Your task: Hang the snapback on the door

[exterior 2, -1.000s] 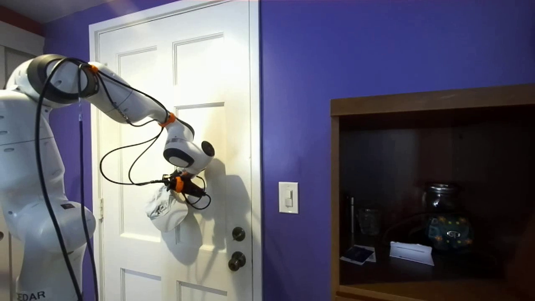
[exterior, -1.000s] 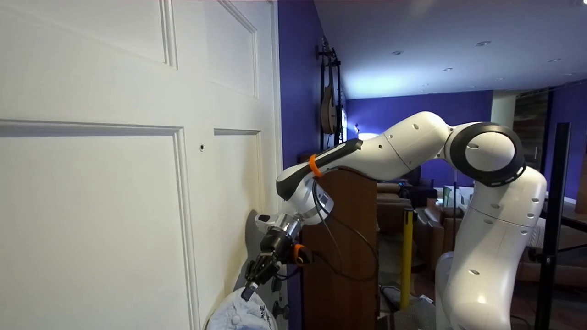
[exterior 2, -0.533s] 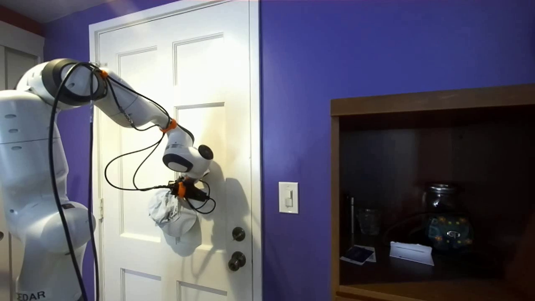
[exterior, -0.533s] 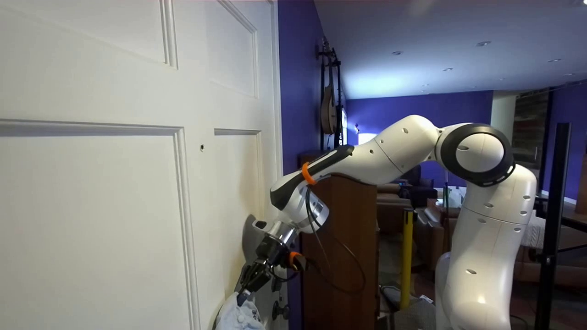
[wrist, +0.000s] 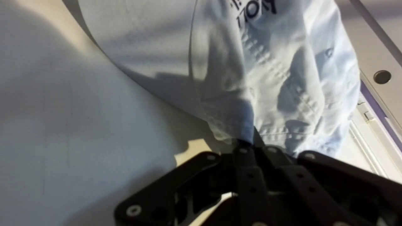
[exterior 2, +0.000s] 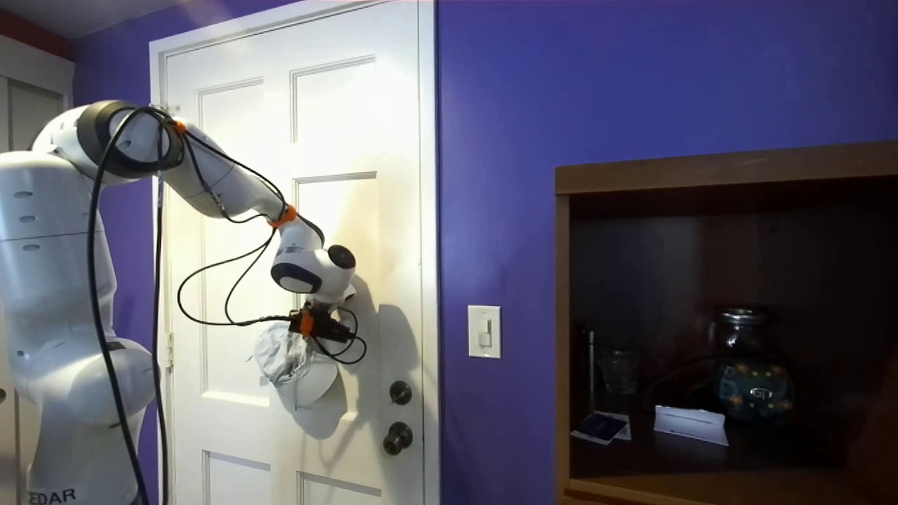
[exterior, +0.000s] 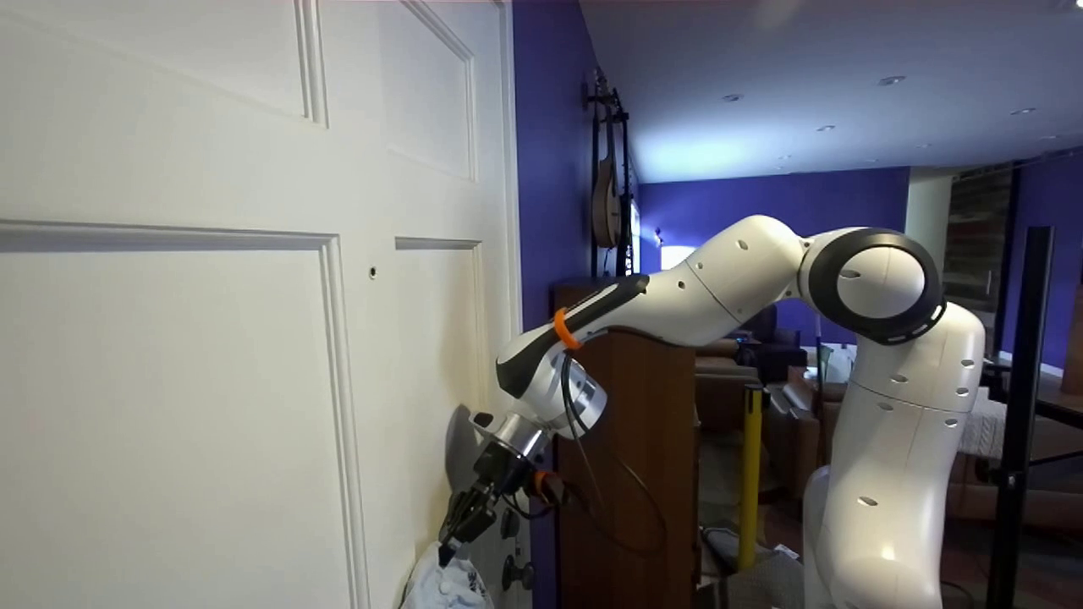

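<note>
The snapback [exterior: 448, 590] is pale grey-white cloth with dark lettering. It hangs below my gripper [exterior: 447, 554], close in front of the white door [exterior: 211, 397]. In an exterior view the snapback [exterior 2: 282, 354] has its crown to the left and its brim low to the right, over the middle of the door [exterior 2: 333, 119]. In the wrist view the gripper's fingers [wrist: 251, 139] are shut on the edge of the snapback [wrist: 279, 78]. The exact pinch is partly hidden by the cloth. I cannot tell whether the snapback touches the door.
The door knob [exterior 2: 398, 438] and the lock above it [exterior 2: 400, 393] are right of and below the gripper. A peephole [exterior: 372, 272] sits higher on the door. A brown cabinet [exterior 2: 563, 337] stands right of a light switch [exterior 2: 484, 331]. Loose cables [exterior 2: 231, 280] hang from the arm.
The arm has moved down and nearer the door, carrying the snapback with it. In an exterior view the snapback has shifted right and lower. Motion in the last half second is small.
</note>
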